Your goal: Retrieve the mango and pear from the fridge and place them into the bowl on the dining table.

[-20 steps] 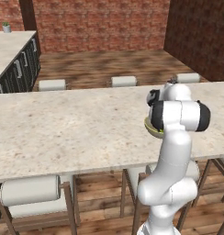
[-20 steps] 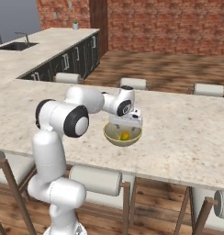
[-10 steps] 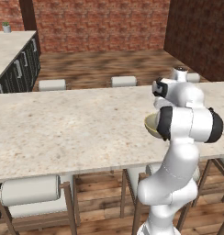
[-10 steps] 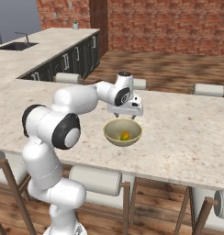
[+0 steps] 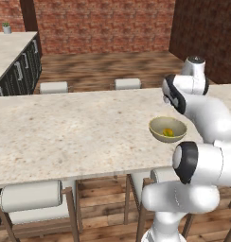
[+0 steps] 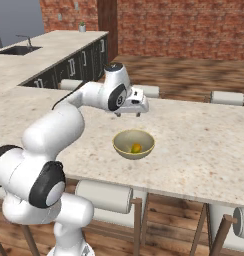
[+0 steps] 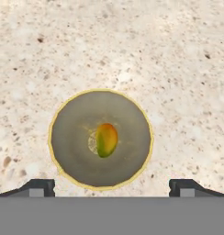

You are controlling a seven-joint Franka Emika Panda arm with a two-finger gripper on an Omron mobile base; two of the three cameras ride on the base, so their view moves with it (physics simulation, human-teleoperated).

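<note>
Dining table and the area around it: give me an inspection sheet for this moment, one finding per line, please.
Surface: dining table, beige speckled top, bare apart from the bowl.
Job's things: bowl stands on the table; one orange-yellow fruit with a green side, the mango, lies at its centre. Pear: nothing seen.
Clutter: nothing seen.
Tool: raised above the bowl, fingers spread wide, holding nothing.
Cables: nothing seen.
Surroundings: white cushioned stools along both sides of the table, brick wall, dark cabinets under a counter with a sink.
</note>
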